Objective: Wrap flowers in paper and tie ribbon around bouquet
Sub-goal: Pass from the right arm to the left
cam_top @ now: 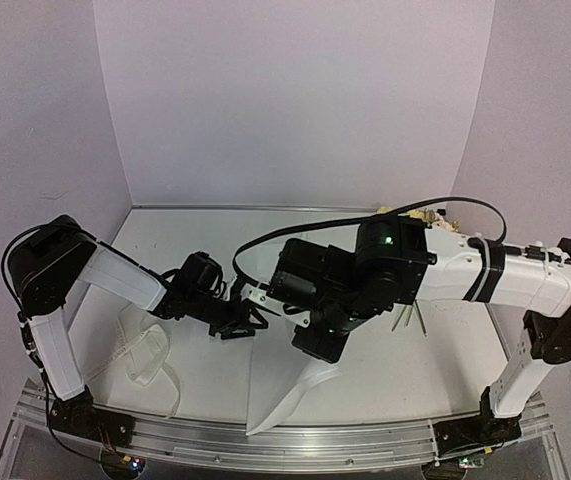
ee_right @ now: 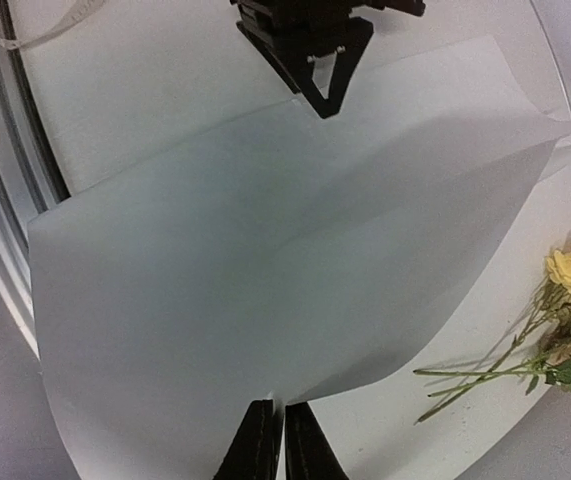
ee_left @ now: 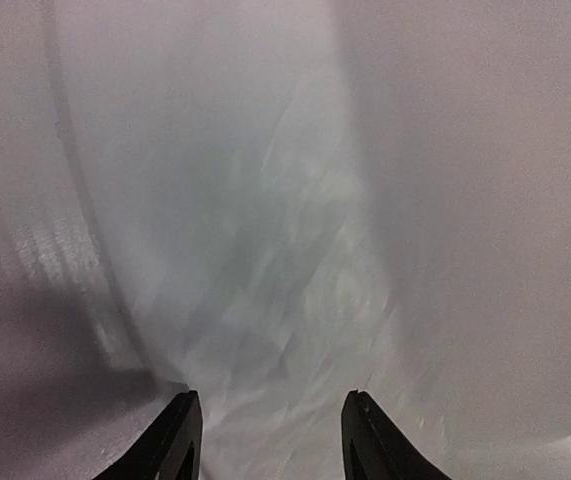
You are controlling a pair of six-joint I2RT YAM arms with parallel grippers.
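On the left of the surface the ribbon lies loose. We see the left arm stretched low toward the centre, its left hand about half open over the paper, gripping nothing. The right arm folds across and down, its right hand pinched shut on the paper's edge, raising it. The flowers lie at the right, beside the sheet. We judge the paper is being laid out; next, flatten it and bring the flowers on.
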